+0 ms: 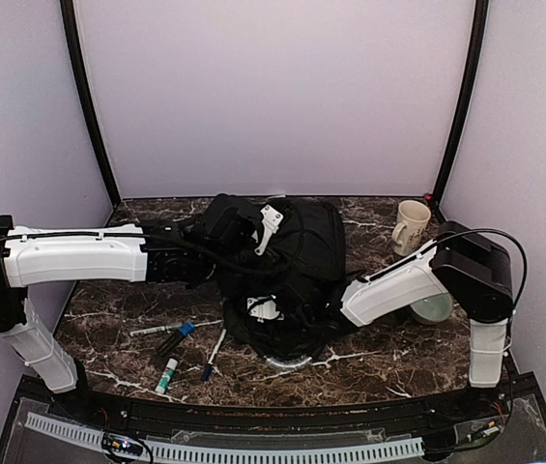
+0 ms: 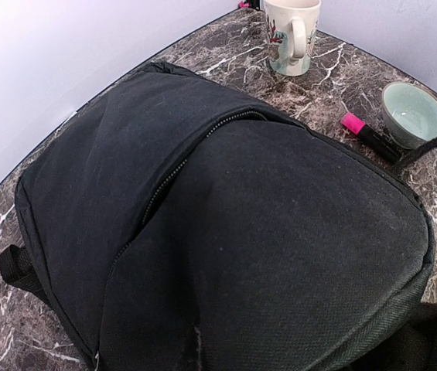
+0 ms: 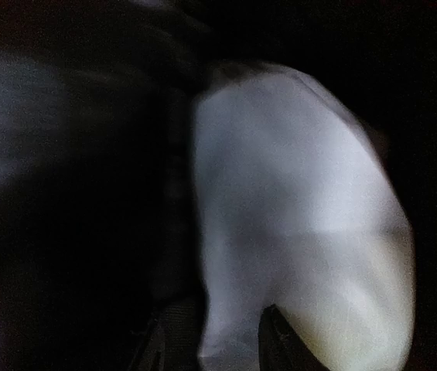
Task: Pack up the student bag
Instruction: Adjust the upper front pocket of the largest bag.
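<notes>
Your student bag [image 1: 297, 261] lies in the middle of the dark marble table [image 1: 398, 362], a big black heap of fabric. The left wrist view shows a zip seam running across its panel and a strap loop sticking out at one corner. Your left gripper [image 1: 269, 226] sits on the far left part of the bag with its jaws together. You cannot tell from these views whether any fabric is pinched between them. Your right arm [image 1: 388, 285] reaches in from the bag's right side, and the right gripper [image 1: 268, 309] is down among the folds at the bag's near side. Its wrist view is only darkness and a blurred pale shape, so you cannot tell whether those jaws are apart or together, or what the pale shape is. Off the bag's far right corner stands a cream mug [image 1: 410, 227], upright and apart from the fabric. To the bag's right a pale green bowl [image 1: 434, 309] sits partly under your right arm. A pink-capped marker [image 2: 367, 134] lies between the bowl and the bag. To the bag's near left lie a blue-capped marker [image 1: 178, 336], a pen [image 1: 214, 355] and a green-ended stick [image 1: 166, 375], the stick farthest from the bag.
</notes>
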